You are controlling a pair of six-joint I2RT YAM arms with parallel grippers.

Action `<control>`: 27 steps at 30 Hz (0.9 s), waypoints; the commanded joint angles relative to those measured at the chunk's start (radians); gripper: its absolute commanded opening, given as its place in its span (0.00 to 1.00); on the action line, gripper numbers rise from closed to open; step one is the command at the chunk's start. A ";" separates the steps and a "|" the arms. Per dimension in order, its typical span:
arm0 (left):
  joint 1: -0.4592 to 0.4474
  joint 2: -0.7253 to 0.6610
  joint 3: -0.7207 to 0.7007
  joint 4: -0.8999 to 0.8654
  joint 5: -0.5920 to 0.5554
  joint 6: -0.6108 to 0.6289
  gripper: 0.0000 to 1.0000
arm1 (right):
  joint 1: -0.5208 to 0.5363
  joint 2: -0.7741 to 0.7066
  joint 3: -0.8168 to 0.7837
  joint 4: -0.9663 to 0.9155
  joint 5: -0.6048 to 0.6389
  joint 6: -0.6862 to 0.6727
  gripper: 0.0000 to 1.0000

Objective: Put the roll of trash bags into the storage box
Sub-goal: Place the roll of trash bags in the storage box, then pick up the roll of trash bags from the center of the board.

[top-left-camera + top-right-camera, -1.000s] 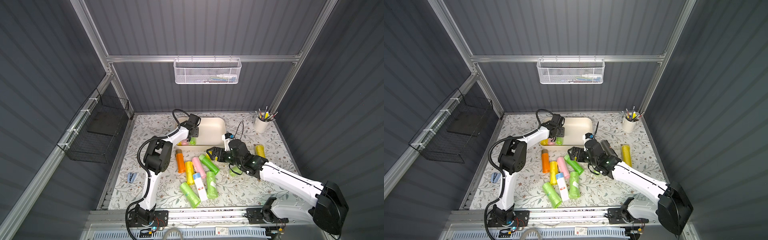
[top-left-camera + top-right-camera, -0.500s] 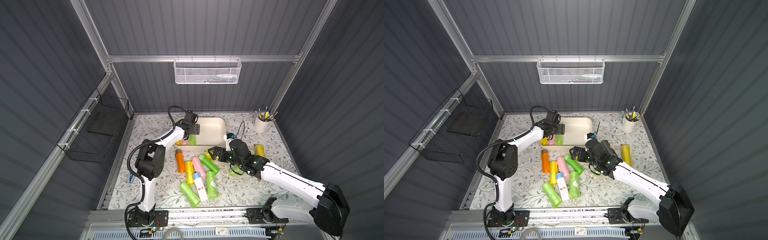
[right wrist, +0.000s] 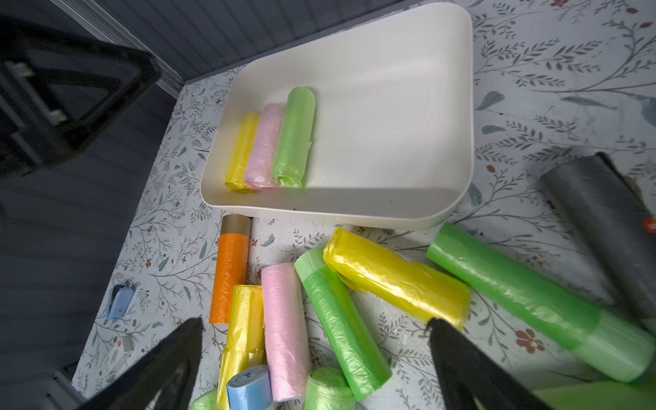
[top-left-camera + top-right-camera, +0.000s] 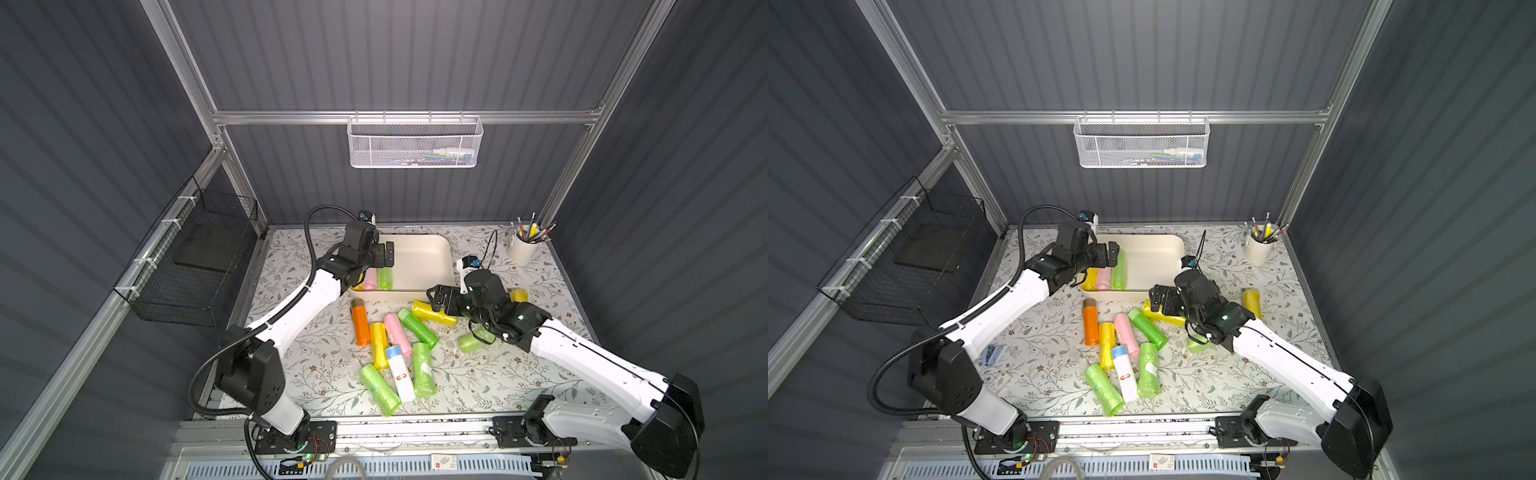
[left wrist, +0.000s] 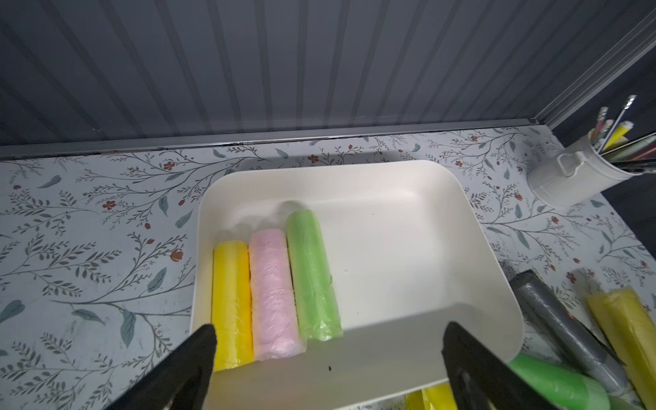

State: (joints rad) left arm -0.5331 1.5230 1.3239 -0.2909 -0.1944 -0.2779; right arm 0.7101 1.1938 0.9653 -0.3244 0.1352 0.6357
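Observation:
The cream-white storage box [image 4: 432,249] [image 4: 1163,249] [image 5: 408,220] [image 3: 390,106] stands at the back middle of the table. A yellow roll [image 5: 230,301], a pink roll [image 5: 273,291] and a green roll [image 5: 310,273] [image 3: 294,138] lie side by side in it, against its left wall. My left gripper [image 4: 390,254] [image 4: 1112,254] [image 5: 328,337] hangs open and empty over those rolls. My right gripper [image 4: 436,297] [image 4: 1156,299] [image 3: 316,326] is open just above the loose rolls in front of the box, over a green roll [image 3: 340,319] beside a yellow roll [image 4: 434,312] [image 3: 397,284].
Several more rolls lie in a heap mid-table, among them an orange roll [image 4: 360,322] and a pink roll [image 4: 397,332]. A dark grey roll [image 3: 603,220] lies right of the box. A pen cup [image 4: 523,249] stands at the back right. A white mesh basket [image 4: 415,143] and a black wire basket [image 4: 195,262] hang on the walls.
My left gripper has opened, leaving the green roll lying in the box next to the pink one, and the left arm's elbow has swung toward the front. The right arm has barely moved.

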 commanded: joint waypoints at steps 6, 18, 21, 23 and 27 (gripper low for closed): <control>-0.003 -0.287 -0.241 -0.060 -0.046 -0.045 1.00 | -0.012 0.098 0.116 -0.192 0.055 -0.008 0.99; -0.002 -0.624 -0.517 -0.215 -0.023 -0.189 1.00 | -0.036 0.051 0.024 -0.225 0.019 0.037 0.99; -0.002 -0.671 -0.578 -0.220 0.018 -0.229 1.00 | -0.043 0.036 -0.001 -0.234 -0.008 0.058 0.99; -0.002 -0.689 -0.613 -0.213 0.055 -0.255 1.00 | -0.062 0.047 -0.001 -0.244 -0.078 0.078 0.99; -0.002 -0.721 -0.665 -0.200 0.114 -0.300 1.00 | -0.071 0.078 0.031 -0.283 -0.131 0.104 0.99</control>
State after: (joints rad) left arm -0.5343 0.8276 0.6834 -0.4793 -0.1455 -0.5205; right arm 0.6445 1.2552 0.9745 -0.5610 0.0639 0.7078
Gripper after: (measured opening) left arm 0.999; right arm 0.991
